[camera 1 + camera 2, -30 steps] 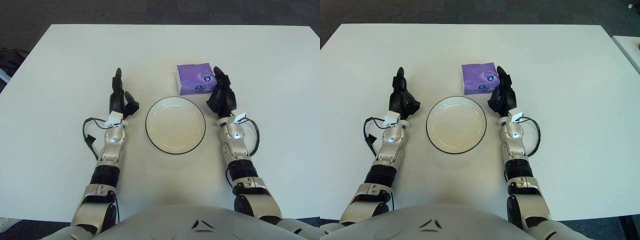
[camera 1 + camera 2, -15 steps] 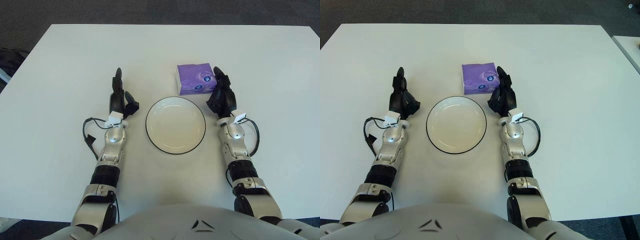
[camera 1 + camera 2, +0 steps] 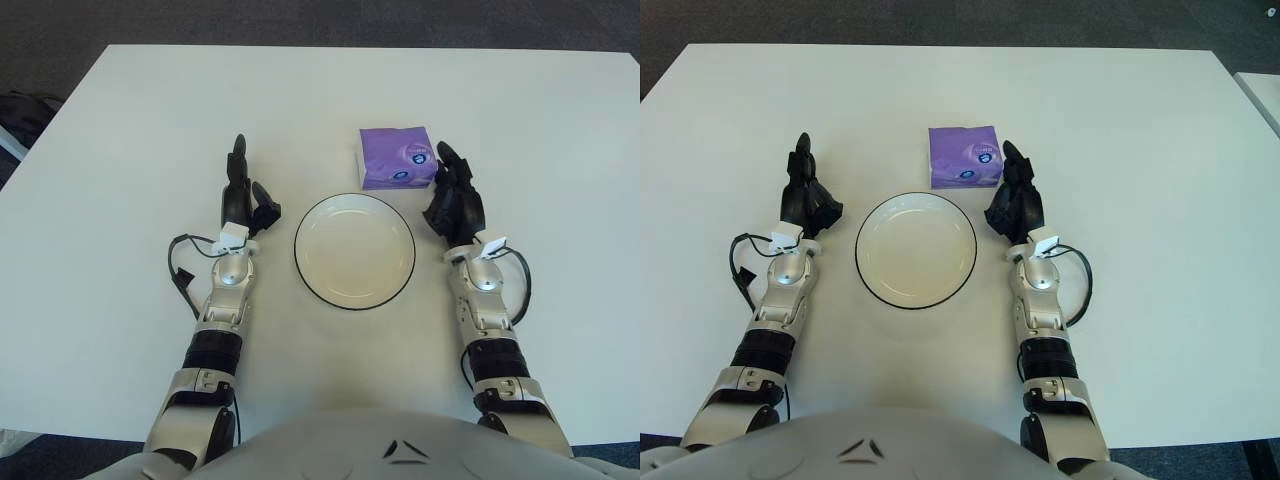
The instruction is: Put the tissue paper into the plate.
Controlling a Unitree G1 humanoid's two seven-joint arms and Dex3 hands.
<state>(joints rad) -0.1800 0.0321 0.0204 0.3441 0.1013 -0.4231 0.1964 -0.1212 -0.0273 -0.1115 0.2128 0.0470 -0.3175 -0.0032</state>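
Note:
A purple tissue paper pack (image 3: pixel 396 158) lies flat on the white table, just behind and to the right of an empty white plate (image 3: pixel 354 250) with a dark rim. My right hand (image 3: pixel 453 200) rests on the table to the right of the plate, its fingers relaxed and empty, the fingertips (image 3: pixel 444 153) close beside the pack's right front corner. My left hand (image 3: pixel 242 198) rests on the table to the left of the plate, fingers spread and empty.
The white table (image 3: pixel 150 120) spreads all around; its far edge and side edges show against a dark floor. A black cable (image 3: pixel 178 268) loops beside my left wrist and another (image 3: pixel 520 290) beside my right wrist.
My right hand has shifted a little to the right and nearer, away from the pack's corner. The left hand, plate and pack stay where they were.

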